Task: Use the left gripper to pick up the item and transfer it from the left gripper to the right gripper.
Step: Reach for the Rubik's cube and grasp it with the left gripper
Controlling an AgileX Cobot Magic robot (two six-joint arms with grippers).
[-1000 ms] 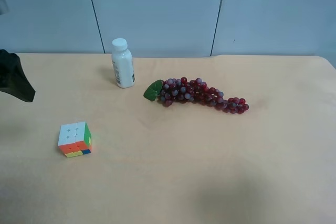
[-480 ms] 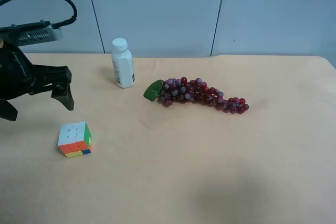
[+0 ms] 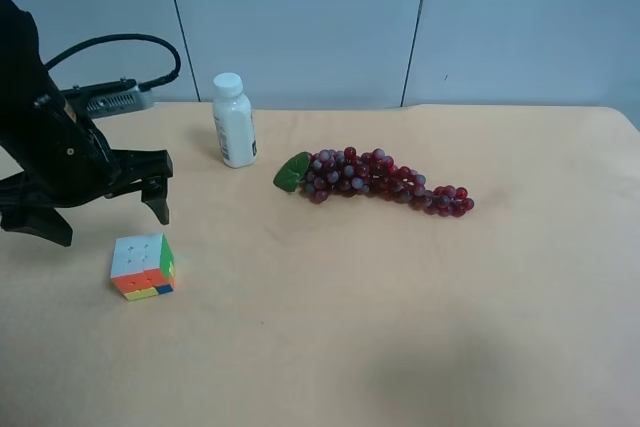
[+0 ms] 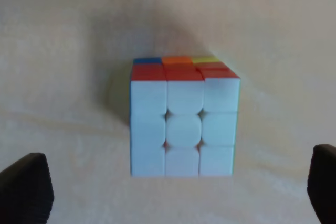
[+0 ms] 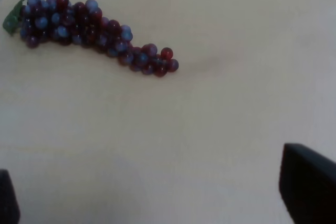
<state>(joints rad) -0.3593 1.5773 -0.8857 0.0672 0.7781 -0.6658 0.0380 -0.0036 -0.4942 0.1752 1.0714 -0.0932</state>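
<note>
Puzzle cube (image 3: 143, 265): nearest of all, sitting flat on the tan counter (image 3: 350, 347) toward the exterior high view's left. White face up, green side turned toward the grapes, and orange, yellow and blue squares on the near side. Nothing is touching it!

Left gripper (image 3: 111, 228): right there, hovering just behind and above the cube. Its jaws are spread wide and hold nothing. From its own wrist camera the cube sits squarely between the two black fingertips (image 4: 23, 190), with a clear gap on each side.

Grape bunch (image 3: 385, 180): red-purple, lying on its side at mid-counter, well apart from the cube. Its green leaf (image 3: 292, 173) is on the end nearer the bottle.

Right gripper (image 5: 157, 192): seen only from its own wrist camera. Its jaws are wide apart and empty, with bare counter between them and the grapes lying beyond.

White bottle (image 3: 234, 127): upright with a white cap, at the back of the counter. It stands near the leaf end of the grapes without touching them.

Wall (image 3: 300, 17): grey-blue panels behind the counter.
</note>
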